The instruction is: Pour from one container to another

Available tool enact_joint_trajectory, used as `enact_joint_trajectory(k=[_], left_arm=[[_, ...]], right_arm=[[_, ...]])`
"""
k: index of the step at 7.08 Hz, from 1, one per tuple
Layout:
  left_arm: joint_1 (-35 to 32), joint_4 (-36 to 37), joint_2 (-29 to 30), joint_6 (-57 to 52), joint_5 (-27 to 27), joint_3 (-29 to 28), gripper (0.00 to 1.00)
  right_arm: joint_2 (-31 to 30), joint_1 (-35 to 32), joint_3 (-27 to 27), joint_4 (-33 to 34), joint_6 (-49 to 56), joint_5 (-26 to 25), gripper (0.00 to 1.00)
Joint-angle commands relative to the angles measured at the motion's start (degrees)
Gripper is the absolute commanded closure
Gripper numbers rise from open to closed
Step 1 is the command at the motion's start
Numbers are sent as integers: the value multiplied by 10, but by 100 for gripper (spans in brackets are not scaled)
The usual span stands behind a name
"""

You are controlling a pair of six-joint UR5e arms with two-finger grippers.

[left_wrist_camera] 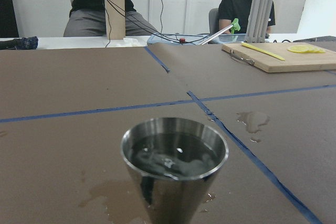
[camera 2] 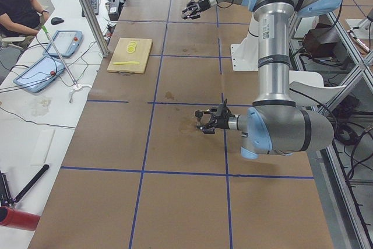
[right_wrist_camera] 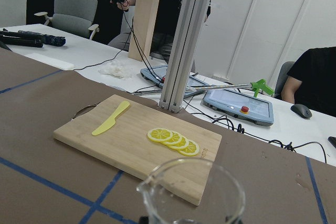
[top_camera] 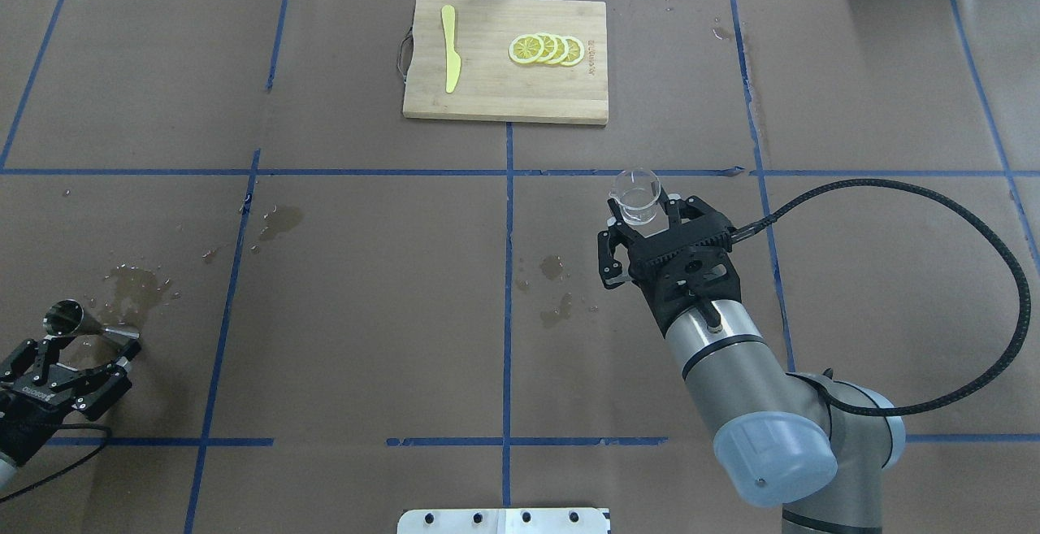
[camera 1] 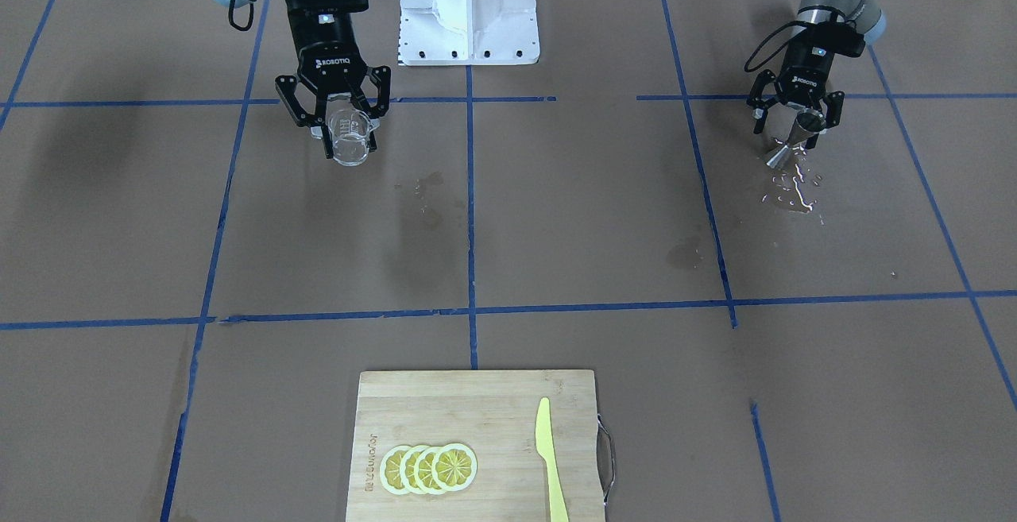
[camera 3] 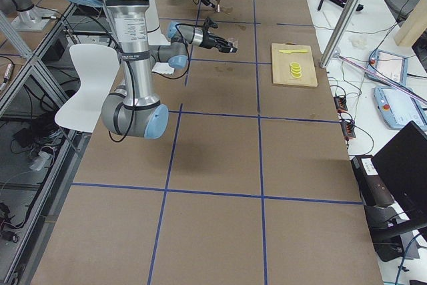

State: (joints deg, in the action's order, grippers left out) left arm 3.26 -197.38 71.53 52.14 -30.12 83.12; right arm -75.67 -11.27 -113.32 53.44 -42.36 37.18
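The clear glass measuring cup (camera 1: 349, 141) hangs above the table left of centre in the front-facing view, with my right gripper (camera 1: 343, 121) shut on it. From overhead the cup (top_camera: 635, 193) sticks out past the gripper (top_camera: 646, 214); its rim and pouring lip (right_wrist_camera: 191, 192) fill the bottom of the right wrist view. My left gripper (camera 1: 798, 123) is open by the steel jigger (camera 1: 794, 141), which stands on the table at the far side. The jigger (left_wrist_camera: 175, 166) has liquid in its upper cone. Overhead, the jigger (top_camera: 69, 319) sits in front of the left gripper (top_camera: 89, 340).
A wet puddle (camera 1: 794, 188) glistens on the brown paper under the jigger, and damp spots (camera 1: 425, 196) mark the middle. A wooden cutting board (camera 1: 413, 403) with lemon slices (camera 1: 429, 468) and a yellow knife (camera 1: 548, 458) lies at the operators' edge. The white robot base (camera 1: 469, 9) stands between the arms.
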Motion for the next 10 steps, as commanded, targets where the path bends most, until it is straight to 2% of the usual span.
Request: enact_joint_trajectory(k=[1,4,5,6,8,9,10], left_arm=[[-6,1,-72,0,-82,55,0],[-77,3,-159,-34,-298,85,0],[-107,3,-162,-62,-335,83,0],[-142,2,-182,-79,-407,81,0],[-325,9,-156,-90,-594,41,0],[-431,64,-109,-150,-681,23,0],[-544,156,-62,-258,-735,25,0]], right_arm=[[0,0,-1,0,0,0,100],[0,-1,-4,1,1,10,100],[0,-1,-6,1,0,11,100],[1,-1,-7,1,1,16,100],[-2,-3,-8,0,0,22,100],[-5,-4,-8,0,-1,21,100],[-10,-6,-8,0,-10,21,100]])
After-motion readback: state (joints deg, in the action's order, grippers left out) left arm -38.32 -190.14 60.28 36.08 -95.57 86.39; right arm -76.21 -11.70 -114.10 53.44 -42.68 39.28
